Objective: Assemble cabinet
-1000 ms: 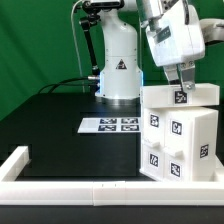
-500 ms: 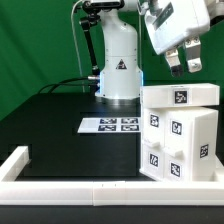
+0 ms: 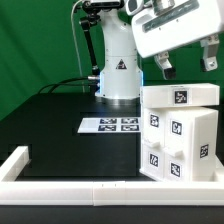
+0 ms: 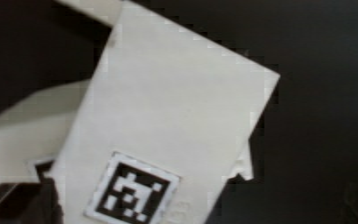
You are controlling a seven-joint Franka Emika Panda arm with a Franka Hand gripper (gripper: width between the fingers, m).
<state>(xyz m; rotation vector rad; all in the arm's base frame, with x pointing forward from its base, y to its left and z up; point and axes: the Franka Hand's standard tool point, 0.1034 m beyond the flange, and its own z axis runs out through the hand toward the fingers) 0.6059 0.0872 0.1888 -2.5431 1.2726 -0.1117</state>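
The white cabinet (image 3: pixel 178 130) stands upright on the black table at the exterior view's right. It has a flat top panel (image 3: pixel 180 95) and marker tags on its top and front faces. My gripper (image 3: pixel 188 62) hangs above the cabinet, clear of it, with its two fingers spread wide and nothing between them. In the wrist view the cabinet's white top (image 4: pixel 185 110) takes up the middle of the frame, with one marker tag (image 4: pixel 137 188) on it. My fingers do not show clearly there.
The marker board (image 3: pixel 110 125) lies flat on the table's middle. A long low white rail (image 3: pixel 70 186) runs along the front edge and turns up at the exterior view's left. The white robot base (image 3: pixel 118 65) stands at the back, before a green backdrop.
My gripper was down at the cabinet's top panel by the tag. It has lifted up and away, tilted, and its fingers now stand wide apart. The cabinet has not moved.
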